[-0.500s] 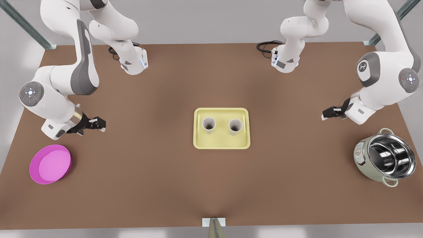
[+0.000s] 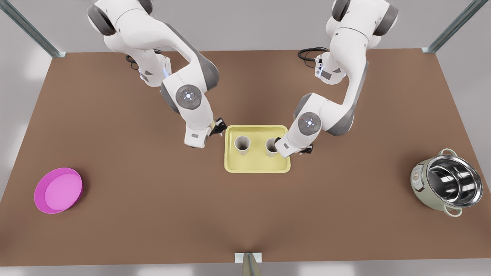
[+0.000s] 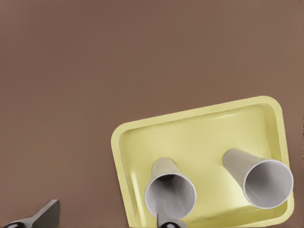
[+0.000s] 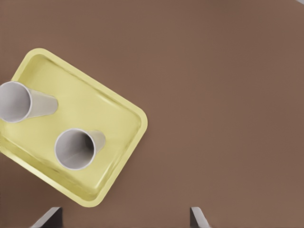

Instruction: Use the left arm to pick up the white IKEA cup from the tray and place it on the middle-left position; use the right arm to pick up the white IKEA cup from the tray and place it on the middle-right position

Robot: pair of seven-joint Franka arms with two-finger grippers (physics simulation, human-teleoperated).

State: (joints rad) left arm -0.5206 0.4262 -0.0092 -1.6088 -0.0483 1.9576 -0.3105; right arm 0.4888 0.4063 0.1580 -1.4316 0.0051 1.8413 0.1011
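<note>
The pale yellow tray (image 2: 257, 163) lies mid-table with two white cups standing in it, one toward the front view's left (image 2: 242, 145) and one toward its right (image 2: 271, 147). My left gripper (image 2: 219, 126) hovers at the tray's far-left corner. In the left wrist view this gripper (image 3: 107, 219) is open, one finger (image 3: 164, 221) overlapping the nearer cup (image 3: 170, 192); the tray (image 3: 199, 137) and the other cup (image 3: 263, 180) lie beyond. My right gripper (image 2: 305, 149) hangs at the tray's right edge. The right wrist view shows it (image 4: 123, 218) open above the tray (image 4: 102, 111), near a cup (image 4: 73, 148).
A magenta bowl (image 2: 58, 190) sits at the front view's near left. A steel pot (image 2: 447, 182) stands at the near right. Black cables (image 2: 310, 53) lie at the back. Bare brown tabletop (image 2: 153, 184) stretches on both sides of the tray.
Both arms have swung inward from the table's sides to the tray. Cups and tray have not moved.
</note>
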